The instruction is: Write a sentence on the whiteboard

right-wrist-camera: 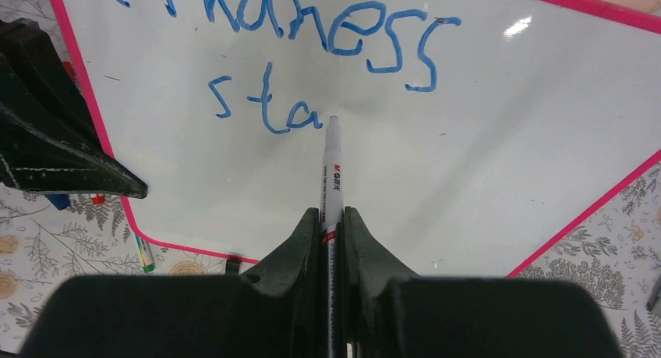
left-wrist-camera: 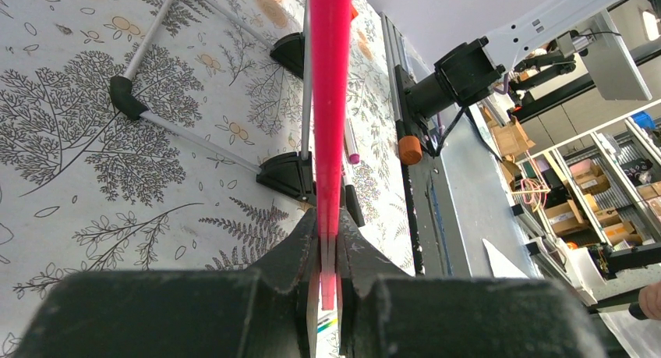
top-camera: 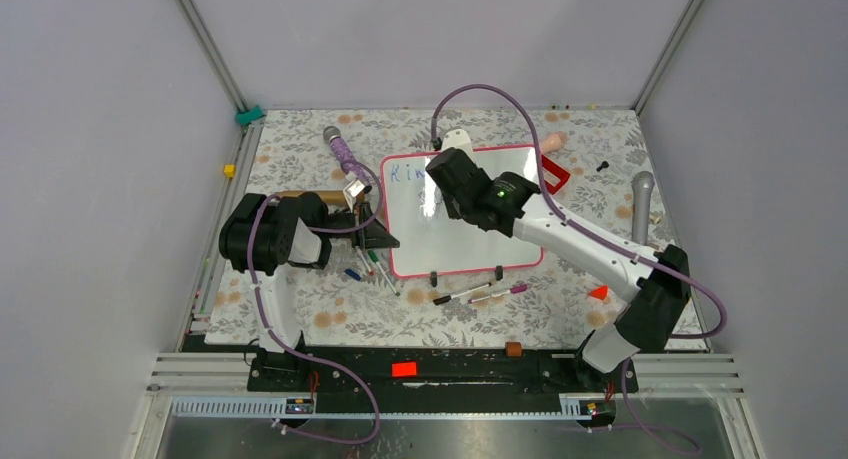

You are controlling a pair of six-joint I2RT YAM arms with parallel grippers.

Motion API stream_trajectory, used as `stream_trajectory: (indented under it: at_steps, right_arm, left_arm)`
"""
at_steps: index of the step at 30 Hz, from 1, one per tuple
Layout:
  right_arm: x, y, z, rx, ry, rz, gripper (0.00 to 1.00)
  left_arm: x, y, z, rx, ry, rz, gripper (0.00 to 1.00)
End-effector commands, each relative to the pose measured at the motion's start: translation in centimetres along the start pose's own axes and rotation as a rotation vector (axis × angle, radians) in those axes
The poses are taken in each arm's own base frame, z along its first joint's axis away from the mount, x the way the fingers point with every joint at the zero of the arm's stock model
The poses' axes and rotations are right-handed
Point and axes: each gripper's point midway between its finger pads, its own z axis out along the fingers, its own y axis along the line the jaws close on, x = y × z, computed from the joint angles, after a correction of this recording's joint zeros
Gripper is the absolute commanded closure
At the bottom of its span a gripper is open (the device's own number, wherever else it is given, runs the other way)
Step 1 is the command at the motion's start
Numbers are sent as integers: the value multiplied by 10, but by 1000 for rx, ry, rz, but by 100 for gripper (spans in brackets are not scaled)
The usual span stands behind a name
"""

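1. Finding the whiteboard in the middle of the floral tablecloth, between the two arms, with two black clip feet at its near edge.
2. Clamping the left gripper shut on the pink-red rim at the board's left edge; viewing that rim edge-on from the left wrist, pinched tight between both jaws.
3. Gripping a white marker in the closed right gripper, over the upper middle of the board.
4. Pointing the marker straight ahead of the fingers and holding its tip at the glossy surface, just right of the blue letters "sta".
5. Reading a longer blue word on the line above, ending in "ness", with "Kin" showing near the board's far left corner in the top view.
6. Spotting two loose markers lying on the cloth just in front of the near edge, and several more pens bunched beside the left gripper.
7. Spotting a purple-handled microphone beyond the far left corner, a grey microphone well off to the right, and a red object touching the far right corner.
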Motion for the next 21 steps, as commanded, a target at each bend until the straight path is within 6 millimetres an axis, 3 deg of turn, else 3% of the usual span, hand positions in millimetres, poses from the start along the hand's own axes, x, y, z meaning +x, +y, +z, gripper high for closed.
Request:
stream_trajectory:
  at_steps: [1, 21]
  right_arm:
    - [-20, -15, -18, 6, -94, 51, 100]
    - [-11, -11, -3, 16, -54, 42, 100]
  left_arm:
    - [-16, 2, 0, 9, -9, 98, 99]
    - [-14, 0, 0, 14, -4, 102, 100]
